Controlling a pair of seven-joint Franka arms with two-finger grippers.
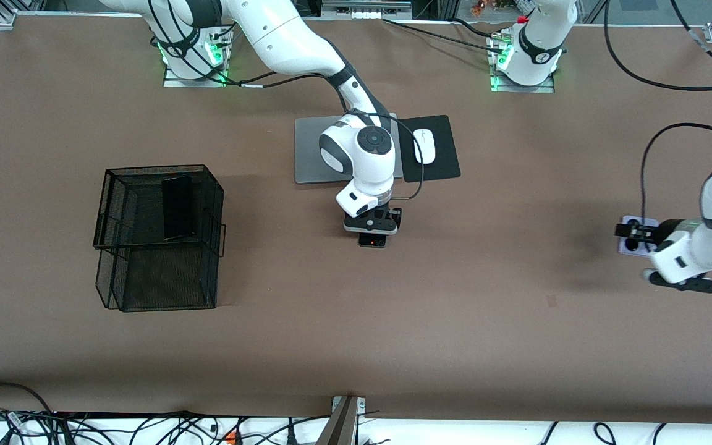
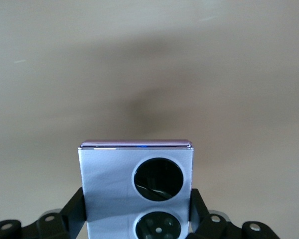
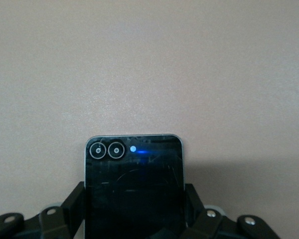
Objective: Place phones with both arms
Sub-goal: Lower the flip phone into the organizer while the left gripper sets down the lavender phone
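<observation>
A squarish black folded phone (image 1: 372,241) lies on the table, nearer the front camera than the laptop. My right gripper (image 1: 373,233) is shut on it, its fingers (image 3: 74,205) pressed to both edges of the phone (image 3: 133,184). Over the left arm's end of the table, my left gripper (image 1: 631,232) is shut on the pale lilac phone (image 1: 630,242). In the left wrist view this phone (image 2: 109,184) shows two black camera circles between the fingers (image 2: 197,206), with its shadow on the table below. A long black phone (image 1: 178,207) lies in the top tray of the mesh basket (image 1: 164,284).
The black wire basket stands toward the right arm's end of the table. A closed silver laptop (image 1: 309,151) lies under the right arm's wrist. Beside it is a black mouse pad (image 1: 444,157) with a white mouse (image 1: 424,146).
</observation>
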